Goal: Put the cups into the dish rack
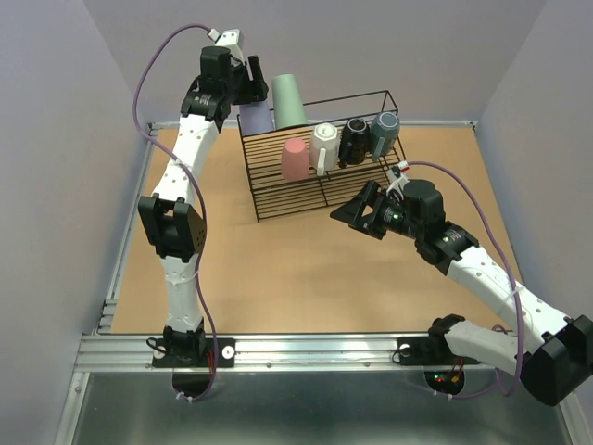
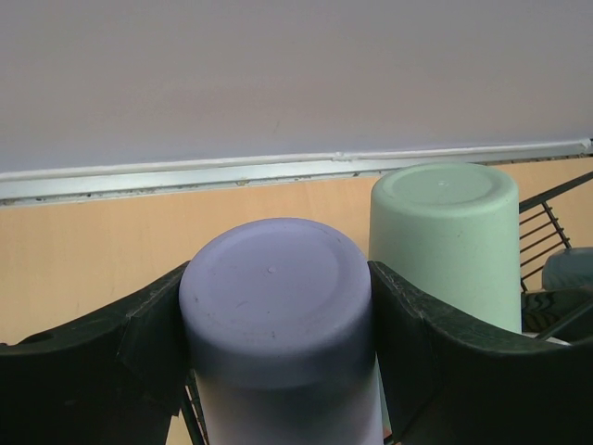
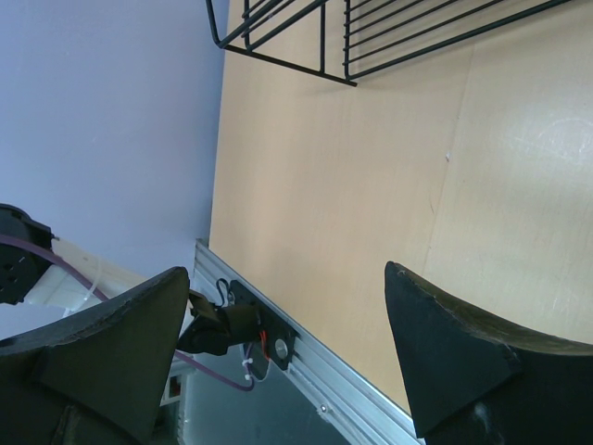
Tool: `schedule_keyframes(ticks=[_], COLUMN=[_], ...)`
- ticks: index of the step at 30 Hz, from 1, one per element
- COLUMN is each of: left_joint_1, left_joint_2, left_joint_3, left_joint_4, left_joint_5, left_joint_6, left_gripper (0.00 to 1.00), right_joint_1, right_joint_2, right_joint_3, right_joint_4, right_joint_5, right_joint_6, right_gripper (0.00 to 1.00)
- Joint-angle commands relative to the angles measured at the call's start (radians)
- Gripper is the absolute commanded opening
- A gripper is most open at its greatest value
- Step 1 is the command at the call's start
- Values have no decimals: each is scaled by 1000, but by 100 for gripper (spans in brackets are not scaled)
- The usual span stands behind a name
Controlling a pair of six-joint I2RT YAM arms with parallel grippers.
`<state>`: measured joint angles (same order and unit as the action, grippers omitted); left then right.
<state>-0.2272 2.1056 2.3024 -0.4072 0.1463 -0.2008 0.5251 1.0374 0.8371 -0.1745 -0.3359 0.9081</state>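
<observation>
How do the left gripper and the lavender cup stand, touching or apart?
Touching. The left wrist view shows the left gripper closed on the lavender cup, both fingers pressed against its sides with no gap.

Cups (image 1: pixel 324 146) in rack (image 1: pixel 287 199) — far on table (image 1: pixel 306 278)

Your black wire dish rack (image 1: pixel 306 181) holds a row: pink cup (image 1: pixel 295 159), white mug (image 1: pixel 324 146), black mug (image 1: pixel 353 141), grey-blue mug (image 1: pixel 384 133). Behind them, at its back left, the lavender cup (image 2: pixel 278 315) and green cup (image 2: pixel 447 236) are upside down, side by side.
</observation>
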Motion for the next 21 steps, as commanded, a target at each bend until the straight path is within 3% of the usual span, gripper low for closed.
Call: schedule_keyframes(ticks=[1,10,12,13,14,21], left_joint_1=[-3,-4,-4,-3,-3,-4], left_joint_2=[-55,-87,-93,-94,-96,-124], left_joint_3=[-35,-89,-98,-101,-107,-136], left_joint_4=[-45,-39,-38,-38,-36,-32], left_joint_5=[12,18,18,16,16,10], left_joint_6=[12,8,3,3,1,-2], left_gripper=[52,58,64,75,78,86], right_joint_1=[4,4,4,6,4,6], right_joint_2=[-11,-23,-27,-27,-30,-45], right_joint_3=[56,46,42,42,39,30], right_joint_4=[24,23,23,24,23,23], right_joint_5=[5,6,5,5,5,11], right_joint_6=[-5,5,8,11,11,15], right_gripper=[91,91,90,91,91,91])
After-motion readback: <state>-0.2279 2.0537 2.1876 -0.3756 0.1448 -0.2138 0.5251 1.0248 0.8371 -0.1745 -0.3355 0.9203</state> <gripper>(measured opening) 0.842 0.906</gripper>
